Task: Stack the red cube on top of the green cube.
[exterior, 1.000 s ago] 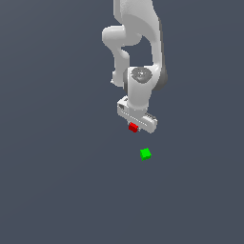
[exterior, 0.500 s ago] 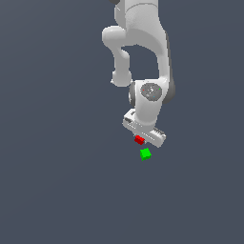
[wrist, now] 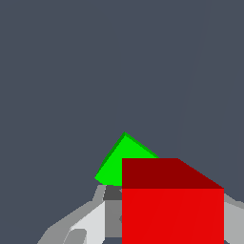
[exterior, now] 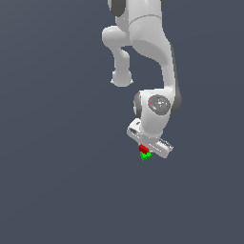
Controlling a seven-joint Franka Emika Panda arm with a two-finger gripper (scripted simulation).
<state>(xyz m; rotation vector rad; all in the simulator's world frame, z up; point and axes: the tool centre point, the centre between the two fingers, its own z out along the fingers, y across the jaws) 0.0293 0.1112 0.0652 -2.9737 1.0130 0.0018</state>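
The red cube (exterior: 143,149) is held under the white hand, with my gripper (exterior: 144,150) shut on it. Right below it, and almost touching, sits the green cube (exterior: 146,156) on the grey floor. The wrist view has the red cube (wrist: 172,205) filling the near foreground between the fingers (wrist: 90,219), and the green cube (wrist: 125,159) peeks out behind and below it, turned at an angle. Most of the green cube is hidden by the red one there. I cannot tell whether the two cubes touch.
The white arm (exterior: 143,57) rises behind the hand toward the top of the exterior view. Plain dark grey floor (exterior: 57,181) surrounds the cubes on all sides.
The hand carried the red cube toward the exterior view's right and downward, from beside the green cube to directly over it. The green cube stayed put.
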